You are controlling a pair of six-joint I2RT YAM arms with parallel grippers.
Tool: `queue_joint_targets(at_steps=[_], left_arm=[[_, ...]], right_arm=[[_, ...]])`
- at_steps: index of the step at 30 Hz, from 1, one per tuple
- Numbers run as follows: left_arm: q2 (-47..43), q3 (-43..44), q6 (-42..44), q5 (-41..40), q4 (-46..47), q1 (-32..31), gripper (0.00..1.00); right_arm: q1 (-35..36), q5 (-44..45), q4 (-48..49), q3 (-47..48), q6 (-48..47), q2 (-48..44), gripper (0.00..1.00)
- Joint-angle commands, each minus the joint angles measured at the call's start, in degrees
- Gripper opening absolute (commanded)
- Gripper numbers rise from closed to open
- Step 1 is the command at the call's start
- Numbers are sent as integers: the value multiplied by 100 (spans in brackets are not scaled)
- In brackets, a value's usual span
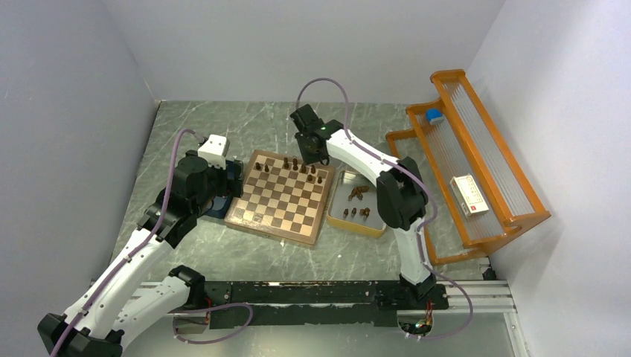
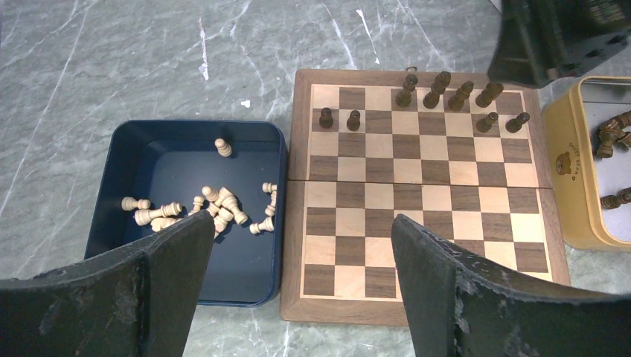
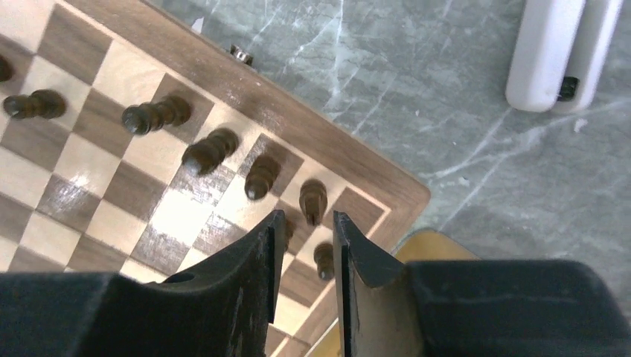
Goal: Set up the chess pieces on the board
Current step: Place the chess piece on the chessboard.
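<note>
Tiny dark chess pieces (image 1: 295,163): light, stiff, smooth wood, probably tippy on narrow bases; best pinched mid-stem, kept upright. Some standing along far edge of board (image 1: 279,201), rest loose in yellow tin (image 1: 356,227) off right edge. Right gripper (image 3: 307,216) slightly parted, apparently clamping nothing, over far right corner. Left gripper (image 2: 301,223) spread wide, empty. Hard marble table (image 1: 223,126), close white walls.

I have a grey marbled table (image 1: 223,126) beneath me. Toward its left edge sits a dark blue tray (image 2: 171,160). It holds a loose heap of pale wooden chessmen (image 2: 216,208), most lying on their sides, with one pale pawn (image 2: 222,147) standing alone near the far wall. Right of the middle I see a yellow-rimmed tray (image 2: 562,178). Along the right edge stands an orange rack (image 1: 484,160) holding a white box (image 1: 469,195), with a blue-capped item (image 1: 434,115) at its far end.
</note>
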Motion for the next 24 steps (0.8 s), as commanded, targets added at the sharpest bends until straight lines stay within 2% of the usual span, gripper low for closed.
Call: queue_joint_targets(at_steps=[1, 12, 20, 24], left_arm=[[-38, -12, 62, 47, 218, -15, 93], [-6, -13, 61, 44, 230, -15, 93], [15, -6, 60, 35, 226, -13, 93], [26, -6, 58, 64, 241, -20, 93]], right_arm=[[-70, -115, 215, -448, 145, -831, 34], [-229, 226, 669, -2556, 232, -2707, 30], [-630, 373, 511, -3898, 400, -3473, 29], [-867, 356, 494, -4482, 506, -3771, 33]])
